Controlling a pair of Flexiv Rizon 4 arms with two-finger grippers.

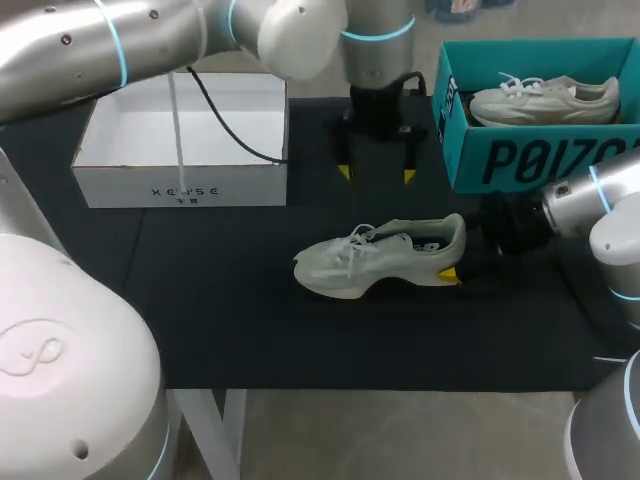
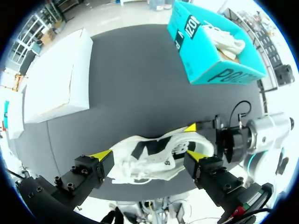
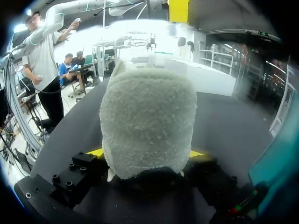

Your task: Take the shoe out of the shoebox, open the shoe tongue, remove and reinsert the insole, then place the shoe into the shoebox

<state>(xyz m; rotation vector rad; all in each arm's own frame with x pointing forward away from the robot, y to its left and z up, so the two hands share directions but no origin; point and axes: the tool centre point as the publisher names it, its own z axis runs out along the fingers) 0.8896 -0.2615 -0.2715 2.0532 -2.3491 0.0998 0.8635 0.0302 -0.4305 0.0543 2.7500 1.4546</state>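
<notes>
A pale grey-green shoe (image 1: 375,262) stands on its sole on the black mat, toe toward the left. My right gripper (image 1: 456,258) is shut on its heel, one yellow tip showing under it. In the right wrist view the fuzzy heel (image 3: 147,123) fills the gap between the fingers of the right gripper (image 3: 145,153). My left gripper (image 1: 376,174) hangs open above and behind the shoe, touching nothing. Seen from the left wrist, the shoe (image 2: 154,156) lies beneath the wide-open left gripper (image 2: 148,156). The teal shoebox (image 1: 500,160) stands at the back right.
A second pale shoe (image 1: 545,100) lies inside the teal shoebox. An open white box (image 1: 180,182) stands at the back left. A black cable (image 1: 225,125) hangs from my left arm across the white box. The mat's front edge runs below the shoe.
</notes>
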